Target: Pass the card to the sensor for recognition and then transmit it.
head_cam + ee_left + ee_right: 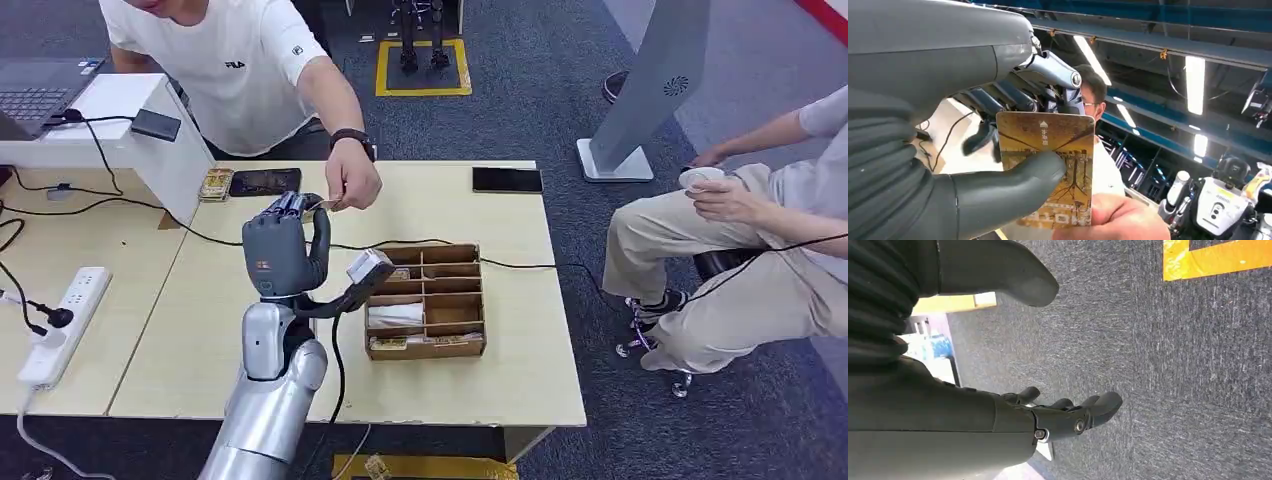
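Card [1048,165], thin, stiff, light and slick, is pinched flat by the left hand [283,250] above the table [500,380]; its far edge is taken by a person's hand [352,185]. Right hand [1063,415] hangs empty, fingers apart.

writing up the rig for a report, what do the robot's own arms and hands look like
The left arm is glossy silver, made of rounded shells, with a black cable running along it. Its left hand is matte dark grey with a small red and white mark on the back, a ribbed grey wrist cover and a thick grey thumb. The right hand has the same grey shell, darker fingers and silver screws.
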`<state>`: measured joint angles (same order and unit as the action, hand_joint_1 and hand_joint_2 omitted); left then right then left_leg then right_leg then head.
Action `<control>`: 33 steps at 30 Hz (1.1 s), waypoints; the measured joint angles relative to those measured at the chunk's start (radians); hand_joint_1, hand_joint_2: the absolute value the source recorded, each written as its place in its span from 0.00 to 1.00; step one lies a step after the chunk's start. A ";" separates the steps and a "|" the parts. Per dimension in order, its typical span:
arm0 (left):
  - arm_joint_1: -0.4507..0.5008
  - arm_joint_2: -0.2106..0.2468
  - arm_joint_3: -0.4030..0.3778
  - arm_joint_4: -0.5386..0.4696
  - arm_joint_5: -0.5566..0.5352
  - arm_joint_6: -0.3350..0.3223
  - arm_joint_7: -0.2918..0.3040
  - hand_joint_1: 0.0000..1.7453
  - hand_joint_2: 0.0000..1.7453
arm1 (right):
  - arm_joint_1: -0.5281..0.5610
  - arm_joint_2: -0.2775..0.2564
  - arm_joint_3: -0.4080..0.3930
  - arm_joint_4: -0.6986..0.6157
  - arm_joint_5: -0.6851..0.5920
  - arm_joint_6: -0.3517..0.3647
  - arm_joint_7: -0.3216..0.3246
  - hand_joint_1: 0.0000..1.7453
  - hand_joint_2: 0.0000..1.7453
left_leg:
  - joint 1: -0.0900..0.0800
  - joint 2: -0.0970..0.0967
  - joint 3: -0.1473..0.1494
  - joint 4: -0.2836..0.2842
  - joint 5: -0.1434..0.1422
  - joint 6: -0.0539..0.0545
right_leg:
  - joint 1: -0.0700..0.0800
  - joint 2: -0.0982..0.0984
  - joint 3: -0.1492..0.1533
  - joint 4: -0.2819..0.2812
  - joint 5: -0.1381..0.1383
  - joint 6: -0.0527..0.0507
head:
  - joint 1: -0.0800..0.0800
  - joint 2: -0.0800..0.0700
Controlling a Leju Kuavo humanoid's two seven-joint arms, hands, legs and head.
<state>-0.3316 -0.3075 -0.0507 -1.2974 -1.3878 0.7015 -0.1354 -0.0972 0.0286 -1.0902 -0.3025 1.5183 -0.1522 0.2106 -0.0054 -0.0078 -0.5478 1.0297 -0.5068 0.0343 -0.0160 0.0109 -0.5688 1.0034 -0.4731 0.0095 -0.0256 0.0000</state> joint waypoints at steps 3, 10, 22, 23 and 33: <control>0.000 0.000 0.000 0.000 0.003 0.000 0.000 1.00 1.00 | 0.000 0.000 0.000 0.000 0.000 0.000 0.000 0.00 1.00 | 0.000 0.000 0.000 0.000 0.000 0.000 | 0.000 0.000 0.000 0.000 0.000 0.000 | 0.000 0.000; 0.001 -0.002 0.002 -0.006 0.037 0.000 -0.048 1.00 1.00 | 0.001 0.000 0.001 0.000 -0.004 -0.002 -0.002 0.00 1.00 | 0.000 0.000 -0.001 0.000 0.000 0.000 | 0.000 0.000 0.000 0.000 0.000 0.000 | 0.000 0.000; 0.028 0.000 0.113 -0.092 0.057 0.000 -0.110 1.00 1.00 | 0.031 0.000 0.000 0.000 -0.035 -0.005 -0.021 0.00 1.00 | 0.000 -0.001 -0.001 0.000 0.000 0.000 | 0.000 0.000 0.000 0.000 0.000 0.000 | 0.000 0.000; 0.031 0.001 0.125 -0.097 0.057 0.000 -0.111 1.00 1.00 | 0.033 -0.001 0.000 0.000 -0.034 -0.005 -0.021 0.00 1.00 | 0.000 -0.001 -0.001 0.000 0.000 0.000 | 0.000 0.000 0.000 0.000 0.000 0.000 | 0.000 0.000; 0.060 0.005 0.255 -0.140 0.037 0.000 -0.122 1.00 1.00 | 0.047 -0.004 -0.008 -0.002 -0.038 -0.004 -0.029 0.00 1.00 | 0.000 -0.001 -0.001 0.000 0.000 0.000 | 0.000 -0.001 0.000 0.000 0.000 0.000 | 0.000 0.000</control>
<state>-0.2715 -0.3029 0.2045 -1.4378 -1.3512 0.7019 -0.2575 -0.0497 0.0244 -1.0983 -0.3044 1.4805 -0.1564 0.1816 -0.0051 -0.0087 -0.5490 1.0295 -0.5068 0.0343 -0.0159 0.0103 -0.5688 1.0036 -0.4732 0.0095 -0.0256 0.0000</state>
